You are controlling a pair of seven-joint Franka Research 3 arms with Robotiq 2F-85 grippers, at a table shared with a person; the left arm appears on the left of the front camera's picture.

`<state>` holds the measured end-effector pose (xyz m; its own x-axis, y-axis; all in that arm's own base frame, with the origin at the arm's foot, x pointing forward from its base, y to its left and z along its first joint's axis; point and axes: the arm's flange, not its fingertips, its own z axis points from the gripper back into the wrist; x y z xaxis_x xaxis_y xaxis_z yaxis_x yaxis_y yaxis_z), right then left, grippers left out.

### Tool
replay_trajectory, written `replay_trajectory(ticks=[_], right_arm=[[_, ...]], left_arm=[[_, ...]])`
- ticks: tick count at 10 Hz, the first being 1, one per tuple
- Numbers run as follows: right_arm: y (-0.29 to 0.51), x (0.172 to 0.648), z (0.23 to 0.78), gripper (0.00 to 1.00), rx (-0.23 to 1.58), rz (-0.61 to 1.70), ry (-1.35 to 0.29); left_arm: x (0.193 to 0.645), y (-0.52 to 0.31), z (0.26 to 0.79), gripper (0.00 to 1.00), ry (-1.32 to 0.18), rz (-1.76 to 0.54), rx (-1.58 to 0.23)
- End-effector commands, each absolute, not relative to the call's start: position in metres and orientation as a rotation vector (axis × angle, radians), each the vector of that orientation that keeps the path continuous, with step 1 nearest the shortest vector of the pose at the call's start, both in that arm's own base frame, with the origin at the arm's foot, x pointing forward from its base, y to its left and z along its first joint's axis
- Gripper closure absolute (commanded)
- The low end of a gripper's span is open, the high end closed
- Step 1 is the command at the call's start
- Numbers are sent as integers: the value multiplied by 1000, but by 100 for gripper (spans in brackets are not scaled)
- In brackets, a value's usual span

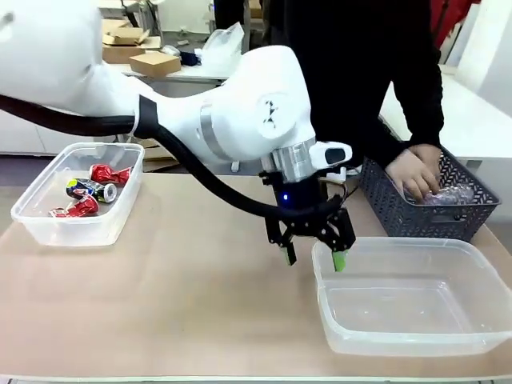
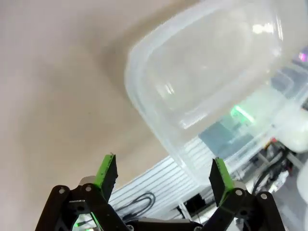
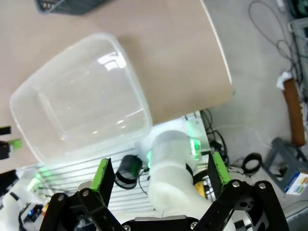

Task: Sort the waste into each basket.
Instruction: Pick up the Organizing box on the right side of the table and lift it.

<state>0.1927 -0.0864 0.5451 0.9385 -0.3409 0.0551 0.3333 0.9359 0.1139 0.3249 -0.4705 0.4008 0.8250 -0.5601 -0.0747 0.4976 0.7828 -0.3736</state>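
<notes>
Several dented red and dark cans point(image 1: 92, 190) lie in the clear basket point(image 1: 70, 232) at the table's left. A second clear basket point(image 1: 416, 346) stands at the right front with nothing in it. My left gripper point(image 1: 314, 256) hangs open and holds nothing, just off that basket's far-left corner. The left wrist view has the left gripper point(image 2: 163, 175) open below the same basket point(image 2: 207, 82). My right gripper point(image 3: 159, 175) is open, high above the basket point(image 3: 82, 96) and the table's edge. A person's hand point(image 1: 414, 172) rests on a clear bottle point(image 1: 452, 194).
The bottle lies in a dark grey lattice basket point(image 1: 400, 212) at the back right, just behind the right clear basket. The person in black stands at the far side. Bare tabletop point(image 1: 184, 280) spans the middle. Cables and the robot's base point(image 3: 173, 159) lie beyond the table edge.
</notes>
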Motion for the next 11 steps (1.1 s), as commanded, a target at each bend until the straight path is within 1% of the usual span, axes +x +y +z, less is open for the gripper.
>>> replay_trajectory(ticks=[1, 3, 5, 6, 7, 8, 11], right_arm=[[-88, 202, 467, 0, 144, -289, -25], [-73, 207, 431, 0, 182, -252, 35], [-45, 202, 393, 0, 173, -229, 110], [-34, 197, 390, 0, 206, -235, 116], [-28, 191, 400, 0, 130, -269, 169], [-74, 255, 487, 0, 179, -245, 135], [-65, 256, 485, 0, 163, -243, 156]], left_arm=[[298, -476, 407, 0, 148, -420, -189], [276, -491, 402, 0, 140, -407, -152], [274, -504, 397, 0, 128, -423, -169], [279, -504, 397, 0, 118, -409, -182], [284, -503, 398, 0, 117, -392, -174], [268, -501, 397, 0, 143, -428, -181], [268, -501, 397, 0, 143, -428, -181]])
